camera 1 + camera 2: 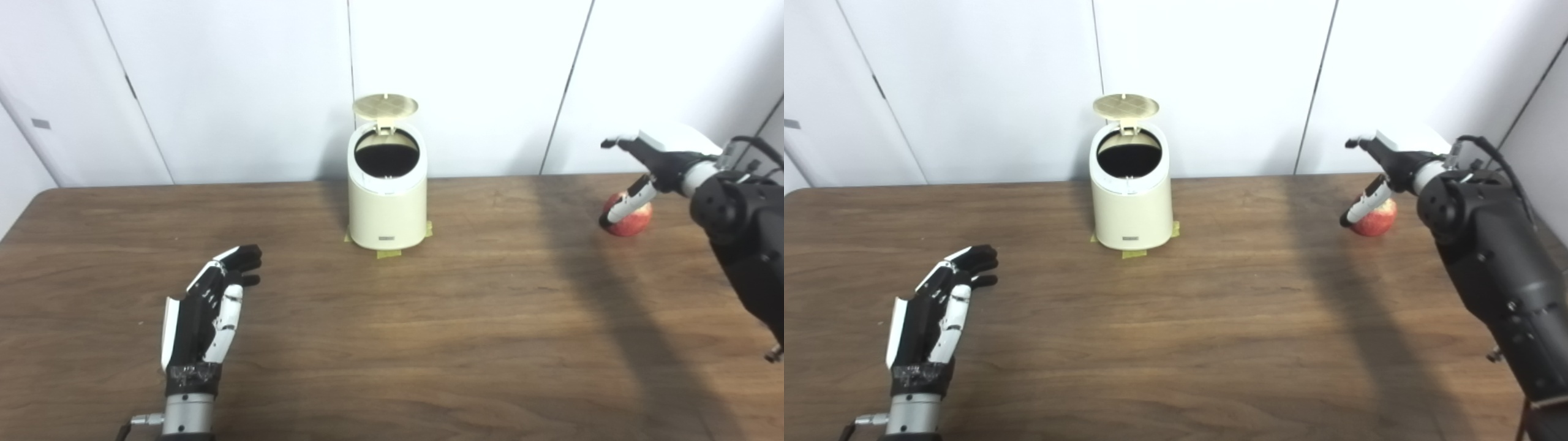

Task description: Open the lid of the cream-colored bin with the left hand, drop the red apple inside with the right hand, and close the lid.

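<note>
near the table's right edge (704,202), right hand (658,165) fingers apart over apple (631,222); left hand (208,312) open

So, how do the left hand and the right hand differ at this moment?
The left hand is well above the near table, far from the cream-colored bin; the right hand is raised above the red apple at the far right. The left hand's fingers point away from the robot; the right hand's spread toward the left. Both are open and hold nothing.

dark wooden table (465,343) — yellowish tape tabs (388,253) stuck on it — white wall panels (245,86) behind
</note>
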Tool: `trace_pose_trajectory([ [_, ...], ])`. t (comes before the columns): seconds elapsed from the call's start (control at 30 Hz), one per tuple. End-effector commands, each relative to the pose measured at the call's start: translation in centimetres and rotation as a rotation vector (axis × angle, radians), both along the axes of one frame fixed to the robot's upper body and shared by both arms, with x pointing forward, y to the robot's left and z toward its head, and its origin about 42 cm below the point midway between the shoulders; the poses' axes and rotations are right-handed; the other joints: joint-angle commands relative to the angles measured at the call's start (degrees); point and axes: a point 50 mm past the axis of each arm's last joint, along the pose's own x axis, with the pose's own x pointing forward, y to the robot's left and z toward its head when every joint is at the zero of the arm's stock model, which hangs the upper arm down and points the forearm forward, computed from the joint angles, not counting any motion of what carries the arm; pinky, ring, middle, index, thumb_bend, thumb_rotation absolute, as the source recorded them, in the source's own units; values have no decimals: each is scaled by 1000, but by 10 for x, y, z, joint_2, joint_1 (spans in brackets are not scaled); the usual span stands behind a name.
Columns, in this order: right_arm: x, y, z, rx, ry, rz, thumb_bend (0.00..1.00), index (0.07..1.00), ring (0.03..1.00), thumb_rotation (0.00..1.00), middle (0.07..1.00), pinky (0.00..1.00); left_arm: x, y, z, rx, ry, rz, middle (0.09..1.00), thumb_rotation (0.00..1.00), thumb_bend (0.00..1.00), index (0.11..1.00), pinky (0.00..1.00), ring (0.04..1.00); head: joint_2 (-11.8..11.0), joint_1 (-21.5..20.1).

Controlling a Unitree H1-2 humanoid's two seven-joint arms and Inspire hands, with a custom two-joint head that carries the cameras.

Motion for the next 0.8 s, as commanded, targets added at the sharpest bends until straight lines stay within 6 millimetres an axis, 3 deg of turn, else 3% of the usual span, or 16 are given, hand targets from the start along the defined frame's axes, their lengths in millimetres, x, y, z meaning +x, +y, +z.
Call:
trace_pose_trajectory([
  [0.0,16,-6,43,-48,-88,6,995,886,908,327,931,641,-13,-10,-2,-29,-5,11,756,635,159,732,692,756,1,0],
  [0.13,32,-13,32,-59,-6,-24,1000,881,886,363,932,637,-14,-10,-1,-27,-14,15,755,656,160,731,695,754,2,3],
  [0.2,36,-16,27,-52,15,-33,1000,880,904,363,941,693,-15,-10,-1,-26,-17,13,758,658,165,733,698,757,3,4],
  [0.4,37,-19,11,-61,42,-42,1000,874,888,376,926,656,-16,-11,-2,-19,-10,16,757,696,199,734,708,762,1,8],
  [0.63,40,-23,0,-22,94,-77,978,877,914,299,949,704,-17,-11,-3,-10,-20,17,757,708,194,735,700,761,0,8],
  [0.77,43,-25,-7,-22,129,-71,984,878,859,318,943,664,-16,-12,-3,-8,-22,23,758,714,201,734,704,760,-1,11],
])
